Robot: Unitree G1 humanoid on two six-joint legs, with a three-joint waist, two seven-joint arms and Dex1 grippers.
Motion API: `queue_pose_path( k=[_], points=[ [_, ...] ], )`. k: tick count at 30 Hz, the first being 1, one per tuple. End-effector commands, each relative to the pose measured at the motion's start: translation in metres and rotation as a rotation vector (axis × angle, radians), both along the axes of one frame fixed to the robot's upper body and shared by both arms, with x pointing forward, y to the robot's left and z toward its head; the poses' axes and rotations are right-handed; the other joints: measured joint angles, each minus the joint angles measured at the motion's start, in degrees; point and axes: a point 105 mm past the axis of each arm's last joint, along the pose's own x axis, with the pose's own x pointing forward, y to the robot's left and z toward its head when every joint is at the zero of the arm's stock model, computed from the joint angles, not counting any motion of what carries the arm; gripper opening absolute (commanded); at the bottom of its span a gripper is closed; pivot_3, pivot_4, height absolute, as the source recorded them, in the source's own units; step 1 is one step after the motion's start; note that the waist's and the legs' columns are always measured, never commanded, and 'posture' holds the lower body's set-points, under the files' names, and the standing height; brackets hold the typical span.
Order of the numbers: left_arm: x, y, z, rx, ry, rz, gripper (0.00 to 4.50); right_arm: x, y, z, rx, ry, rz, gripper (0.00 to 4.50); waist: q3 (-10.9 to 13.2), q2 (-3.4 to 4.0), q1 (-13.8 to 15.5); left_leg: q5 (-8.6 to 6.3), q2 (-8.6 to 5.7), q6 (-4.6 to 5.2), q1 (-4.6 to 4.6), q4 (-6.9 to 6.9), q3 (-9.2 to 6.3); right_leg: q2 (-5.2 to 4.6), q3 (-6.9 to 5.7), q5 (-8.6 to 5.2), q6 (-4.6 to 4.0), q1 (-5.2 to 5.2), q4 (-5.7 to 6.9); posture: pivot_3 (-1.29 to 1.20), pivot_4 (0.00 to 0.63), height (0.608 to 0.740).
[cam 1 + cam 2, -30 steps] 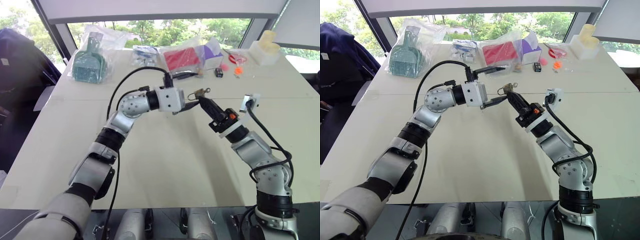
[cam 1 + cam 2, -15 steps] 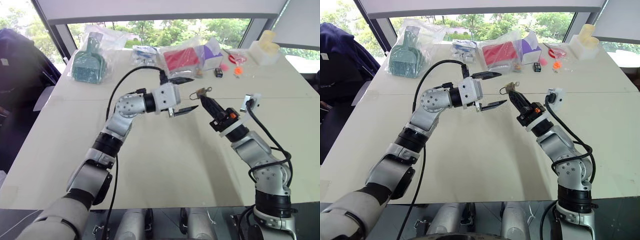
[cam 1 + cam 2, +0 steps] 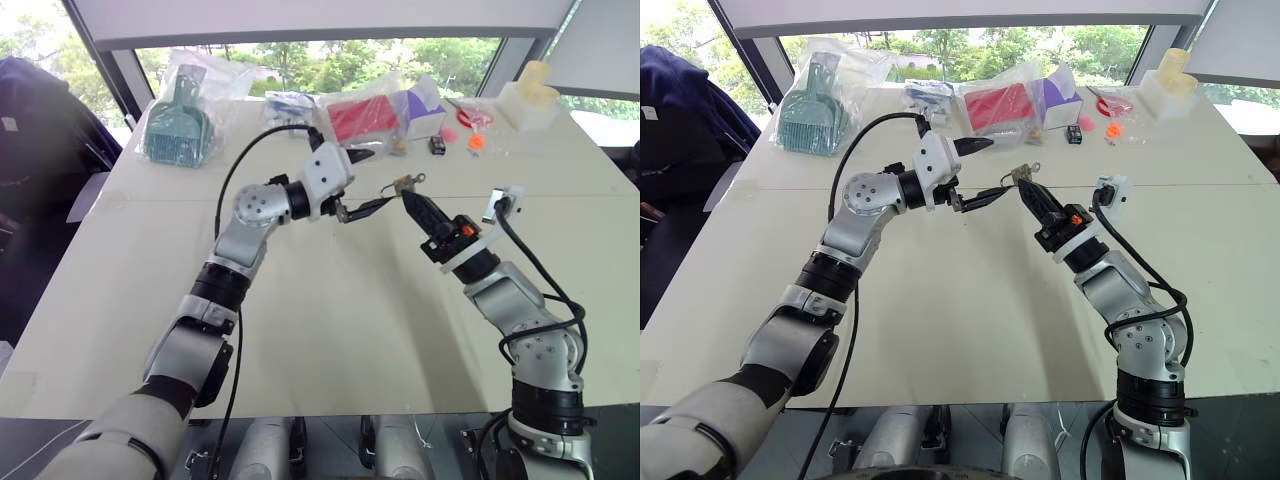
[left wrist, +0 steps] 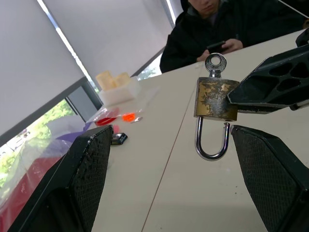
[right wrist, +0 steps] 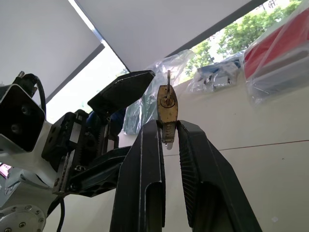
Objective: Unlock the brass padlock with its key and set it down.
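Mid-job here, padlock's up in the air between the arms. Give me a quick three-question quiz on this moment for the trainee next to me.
1. True or false: the brass padlock lies on the table.
2. Which end effector grips the padlock? A) left end effector B) right end effector C) both
3. Fill in: the left end effector's jaws are ____ around the padlock, touching nothing.

Key:
1. False. It is held in the air, with the key seated in its keyhole.
2. B. Its fingers pinch the lock's body.
3. Open. In the left wrist view one finger stands on each side of the padlock.
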Motion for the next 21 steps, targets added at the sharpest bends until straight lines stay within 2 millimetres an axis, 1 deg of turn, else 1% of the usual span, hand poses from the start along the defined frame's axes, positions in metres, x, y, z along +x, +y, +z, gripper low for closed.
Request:
queue_pose_path(
  k=[1,11,17,21],
  points=[
    [0.001,-0.004,0.016,-0.011,-0.077,0.004,4.08,-0.009,0.004,0.021,0.017,-0.079,0.026,0.07,0.0,0.0,0.02,0.0,0.0,0.0,0.0,0.0,0.0,0.0,0.0,0.0,0.0,0.0,0.0,0.0,0.15,0.735],
    [0.008,-0.004,0.015,0.004,-0.094,0.015,4.08,-0.013,0.006,0.022,0.027,-0.076,0.034,0.07,0.0,0.0,0.0,-0.01,0.0,0.01,0.0,0.0,-0.01,-0.01,0.0,0.0,0.0,-0.01,-0.01,0.0,0.15,0.735],
    [0.016,-0.002,0.026,-0.054,-0.111,0.071,4.08,-0.015,0.009,0.021,0.028,-0.07,0.041,0.07,0.0,-0.01,0.05,-0.01,0.0,0.01,-0.01,0.0,-0.01,-0.02,0.0,0.0,0.0,0.0,-0.01,0.0,0.15,0.735],
    [0.019,-0.001,0.029,-0.07,-0.115,0.087,4.08,-0.015,0.009,0.02,0.029,-0.066,0.044,0.07,0.0,-0.01,-0.01,-0.01,0.0,0.02,0.0,0.0,-0.01,-0.01,0.0,0.0,0.0,0.0,-0.01,0.0,0.15,0.735]
  ],
)
